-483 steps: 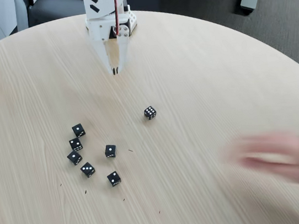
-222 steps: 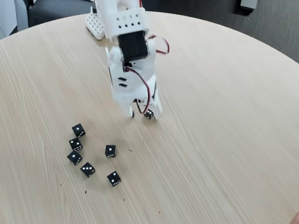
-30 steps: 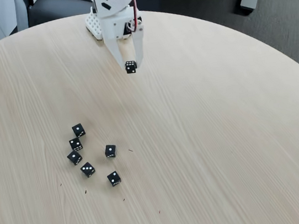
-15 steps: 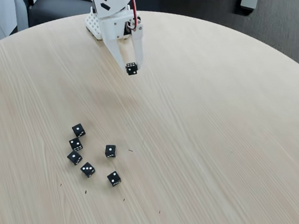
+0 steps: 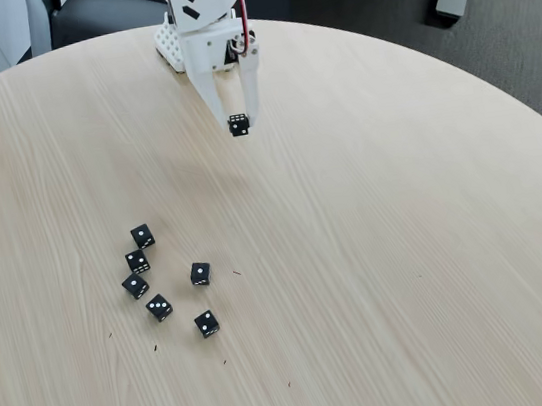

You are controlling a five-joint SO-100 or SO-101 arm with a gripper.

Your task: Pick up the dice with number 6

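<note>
Between the white hand's [image 5: 238,125] fingertips, the die [image 5: 238,124] hangs squarely, many-pipped face upward.

Black dice in all: seven
Dice lying on the table [image 5: 408,244]: six, in a group [image 5: 166,278] left of the picture's middle
Dice off the table: one [image 5: 238,124], between the fingers of the gripper [image 5: 238,129]
Grippers: one
Tables: one

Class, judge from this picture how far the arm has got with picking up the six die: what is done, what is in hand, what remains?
Done: the dice with number 6 is off the table, pinched at the tip of the gripper, with a faint shadow on the wood below. In hand: the arm holds it aloft near its base. Left: little, by the look of it. Six other black dice lie untouched in a cluster at lower left.
</note>
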